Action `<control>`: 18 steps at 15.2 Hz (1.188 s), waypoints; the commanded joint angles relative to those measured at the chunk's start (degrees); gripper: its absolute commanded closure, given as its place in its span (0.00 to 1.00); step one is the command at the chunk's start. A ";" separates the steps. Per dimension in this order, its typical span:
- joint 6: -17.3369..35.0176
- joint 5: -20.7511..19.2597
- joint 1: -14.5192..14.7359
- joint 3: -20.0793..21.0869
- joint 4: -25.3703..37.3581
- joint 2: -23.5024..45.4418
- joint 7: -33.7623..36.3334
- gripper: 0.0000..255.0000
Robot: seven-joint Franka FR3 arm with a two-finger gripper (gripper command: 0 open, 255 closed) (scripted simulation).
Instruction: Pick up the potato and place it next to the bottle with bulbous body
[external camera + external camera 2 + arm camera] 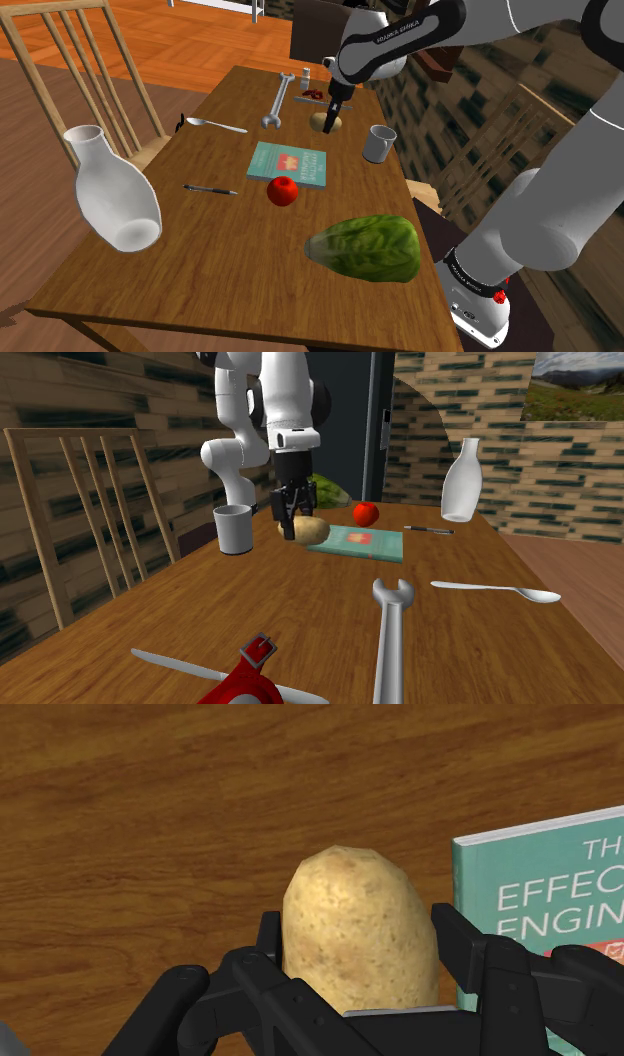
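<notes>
Hand [294,520] clasping potato [358,929] (book [540,894] just beside), mug [379,144] near table [200,262] edge, white bottle [110,195] well apart.

Teal book [288,163] beside red fruit [283,190]; lettuce [365,248], mug [379,144], wrench [278,102] nearby.

One table [200,265] holds one potato [312,532], one white bottle [110,195] at the left of the frame, one mug [379,144], one book [290,164], one tomato [283,190], one lettuce [365,248] at the lower right, one pen [210,189], one spoon [215,124], one wrench [279,101], one knife and one red strap with a buckle.
</notes>
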 commanded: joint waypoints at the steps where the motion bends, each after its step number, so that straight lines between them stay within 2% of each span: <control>1: -1.59 -0.27 0.02 -0.01 0.71 -0.87 0.22 1.00; 18: -14.41 -1.58 0.08 0.14 8.57 -5.91 1.31 1.00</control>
